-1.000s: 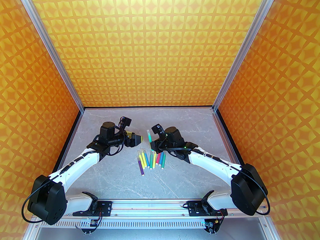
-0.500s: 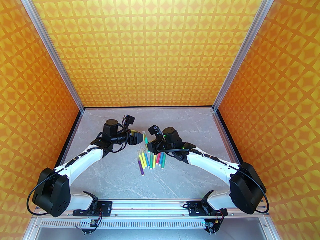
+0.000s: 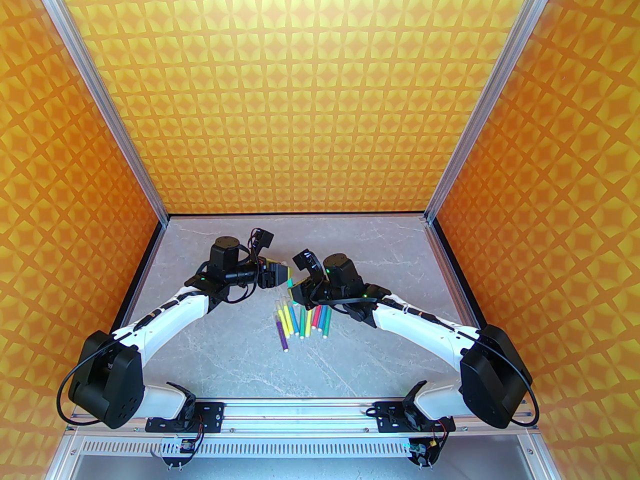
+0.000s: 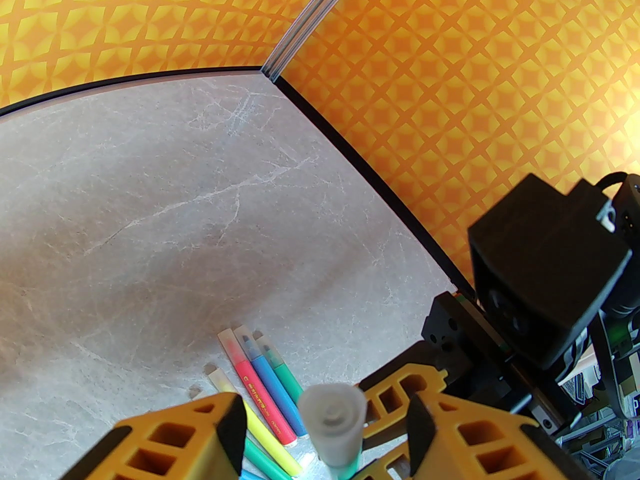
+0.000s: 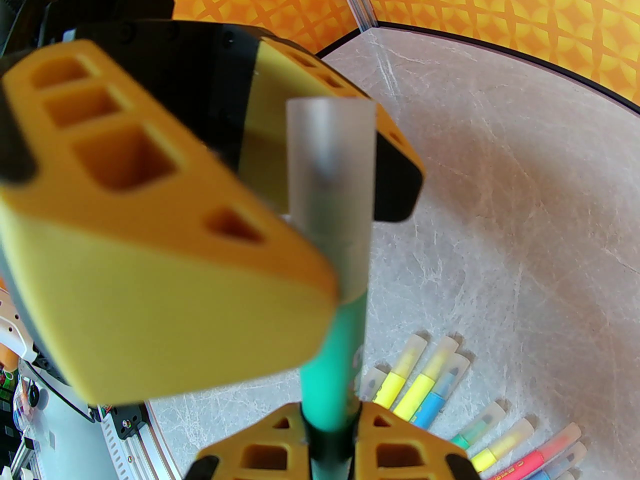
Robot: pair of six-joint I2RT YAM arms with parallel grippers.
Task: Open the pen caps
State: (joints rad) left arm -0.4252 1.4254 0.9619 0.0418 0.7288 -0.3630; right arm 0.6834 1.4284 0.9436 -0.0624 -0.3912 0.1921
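My right gripper (image 5: pixel 330 448) is shut on the barrel of a green pen (image 5: pixel 334 353) and holds it up off the table. Its translucent pen cap (image 5: pixel 331 168) points toward my left gripper (image 3: pixel 283 271). The left gripper's yellow fingers (image 5: pixel 150 268) stand on either side of the cap. In the left wrist view the pen cap (image 4: pixel 332 418) sits between the two fingers (image 4: pixel 227 433) with a gap on each side, so that gripper is open. Several capped pens (image 3: pixel 300 318) lie side by side on the grey table below both grippers.
The marble-grey table (image 3: pixel 240 358) is boxed in by orange patterned walls (image 3: pixel 310 93) at the back and sides. The right wrist camera housing (image 4: pixel 545 278) hangs close beside my left gripper. The arm bases sit on a rail (image 3: pixel 300 410) at the near edge.
My left gripper moved right to the pen and its fingers narrowed around the cap. The right gripper shifted left with the green pen, bringing the cap between them.
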